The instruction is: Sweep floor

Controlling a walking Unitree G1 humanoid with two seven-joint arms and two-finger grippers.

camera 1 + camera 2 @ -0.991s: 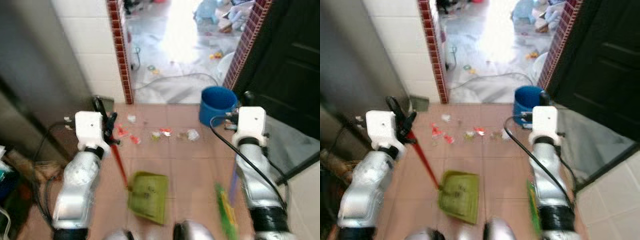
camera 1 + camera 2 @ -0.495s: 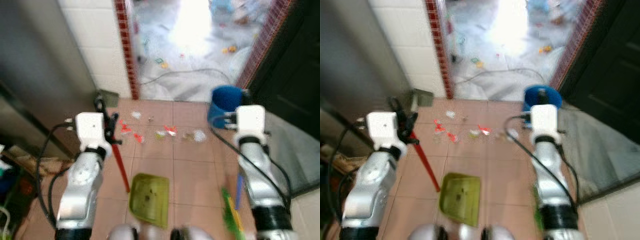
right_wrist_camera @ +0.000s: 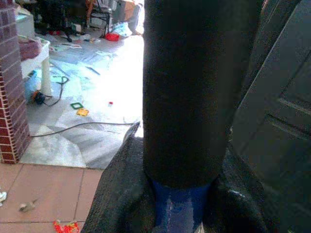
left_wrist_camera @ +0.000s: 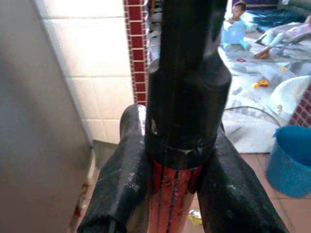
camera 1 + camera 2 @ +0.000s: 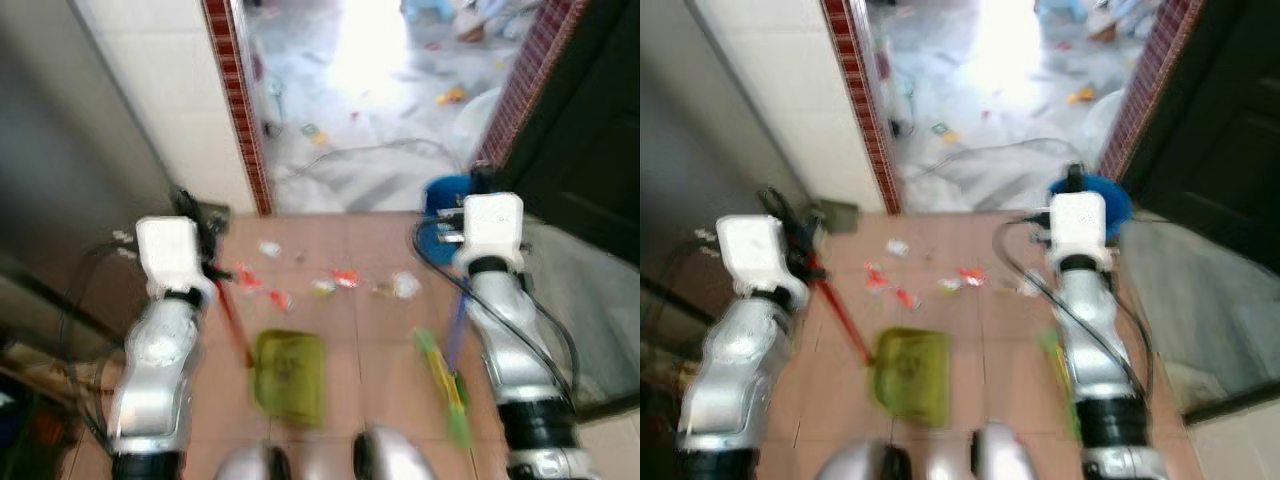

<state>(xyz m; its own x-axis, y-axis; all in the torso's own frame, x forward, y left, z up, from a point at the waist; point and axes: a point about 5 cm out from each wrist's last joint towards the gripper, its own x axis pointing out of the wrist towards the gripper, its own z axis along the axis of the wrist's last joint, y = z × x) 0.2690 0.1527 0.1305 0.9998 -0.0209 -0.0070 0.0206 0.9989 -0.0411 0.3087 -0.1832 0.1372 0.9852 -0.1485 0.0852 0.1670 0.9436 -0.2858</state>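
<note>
While left hand (image 4: 181,194) grips red-handled green dustpan (image 5: 288,374), right hand (image 3: 182,204) grips blue-handled broom (image 5: 442,385)

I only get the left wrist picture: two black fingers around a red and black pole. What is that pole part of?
Observer: It is the handle of a green dustpan resting on the tiled floor, held by the left gripper.
Operator: Is there anything to sweep up?
Observer: Yes, scraps of litter lie on the tiles just beyond the dustpan.
Operator: And the other arm?
Observer: The right gripper is closed on a blue and black handle; from the head view it runs down to a green broom near the robot's feet.
</note>
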